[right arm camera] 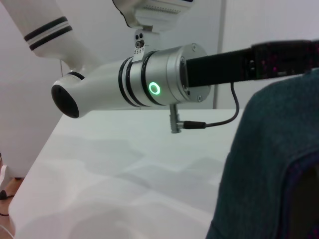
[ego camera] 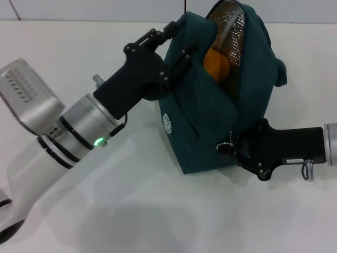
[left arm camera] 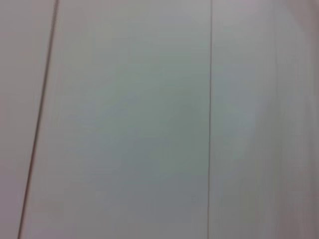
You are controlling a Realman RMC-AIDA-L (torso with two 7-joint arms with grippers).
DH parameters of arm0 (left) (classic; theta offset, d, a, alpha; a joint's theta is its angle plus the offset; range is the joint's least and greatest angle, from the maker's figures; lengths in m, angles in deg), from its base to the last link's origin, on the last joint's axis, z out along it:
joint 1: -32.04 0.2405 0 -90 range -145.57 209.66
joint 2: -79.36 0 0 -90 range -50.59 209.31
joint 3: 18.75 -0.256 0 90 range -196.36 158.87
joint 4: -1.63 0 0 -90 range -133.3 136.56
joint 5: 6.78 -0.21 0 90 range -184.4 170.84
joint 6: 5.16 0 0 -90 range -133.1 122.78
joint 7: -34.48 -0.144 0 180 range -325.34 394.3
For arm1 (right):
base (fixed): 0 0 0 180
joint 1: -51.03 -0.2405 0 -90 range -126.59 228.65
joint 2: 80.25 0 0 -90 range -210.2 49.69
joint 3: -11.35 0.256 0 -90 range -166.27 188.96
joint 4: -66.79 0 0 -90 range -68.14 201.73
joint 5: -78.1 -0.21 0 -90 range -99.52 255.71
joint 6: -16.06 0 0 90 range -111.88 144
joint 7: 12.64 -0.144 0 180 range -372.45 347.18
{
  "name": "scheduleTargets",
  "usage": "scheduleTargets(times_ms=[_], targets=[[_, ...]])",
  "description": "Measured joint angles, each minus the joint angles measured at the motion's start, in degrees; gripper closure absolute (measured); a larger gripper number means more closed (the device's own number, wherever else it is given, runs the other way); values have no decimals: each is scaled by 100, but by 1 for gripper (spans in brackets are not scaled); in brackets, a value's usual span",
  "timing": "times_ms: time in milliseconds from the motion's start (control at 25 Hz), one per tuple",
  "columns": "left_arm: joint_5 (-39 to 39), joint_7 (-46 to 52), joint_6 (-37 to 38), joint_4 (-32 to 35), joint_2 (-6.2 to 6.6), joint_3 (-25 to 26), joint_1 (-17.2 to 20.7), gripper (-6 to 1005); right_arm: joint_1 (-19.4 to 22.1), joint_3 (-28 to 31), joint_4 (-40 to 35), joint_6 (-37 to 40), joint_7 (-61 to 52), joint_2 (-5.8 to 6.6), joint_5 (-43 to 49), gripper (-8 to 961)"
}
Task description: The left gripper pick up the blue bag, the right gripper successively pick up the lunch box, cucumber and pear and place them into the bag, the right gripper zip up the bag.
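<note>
The blue bag (ego camera: 221, 100) is held up off the surface (ego camera: 131, 211) by the left gripper (ego camera: 176, 31), clenched on its top edge. The right gripper (ego camera: 231, 147), at the zipper pull (ego camera: 227, 143), is clenched; the pull should be drawn steadily along the open seam, past the pear (ego camera: 216, 63).

Open teal bag (ego camera: 210, 116), pear (ego camera: 216, 64) inside

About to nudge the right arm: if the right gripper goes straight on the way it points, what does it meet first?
The bag: the right gripper points left at its lower side by the zipper pull and looks already against it.
</note>
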Motion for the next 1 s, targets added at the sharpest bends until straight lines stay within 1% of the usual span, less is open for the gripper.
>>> scheduleTargets(times_ms=[160,280,360,400,520,640,720,920,960,1000], targets=[[-6,619,320,-236,24,25,85,415,-37,-11,-32,6,139,0,-177,933],[-4,1010,557,-421,24,39,178,403,-54,-58,-57,4,355,0,-446,933],[13,1147,712,-518,25,46,362,396,-139,-106,-70,-26,439,1,-574,934],[21,1156,738,-534,25,49,398,392,-197,-125,-61,-39,471,1,-630,934],[27,1164,858,-596,19,38,665,380,-341,-147,-16,-125,619,4,-828,934],[0,1066,966,-612,15,14,889,385,-420,-274,-7,-402,866,-1,-1186,934],[-22,834,988,-617,-4,15,1159,388,-481,-383,-3,-560,942,-1,-1360,934],[-199,766,905,-656,-5,6,1276,391,-752,-679,-3,-926,985,-1,-1526,934],[-454,746,736,-730,-13,4,1282,392,-774,-707,-3,-972,996,0,-1549,934],[-519,736,671,-735,-15,4,1274,393,-804,-769,-3,-1045,1022,0,-1587,934]])
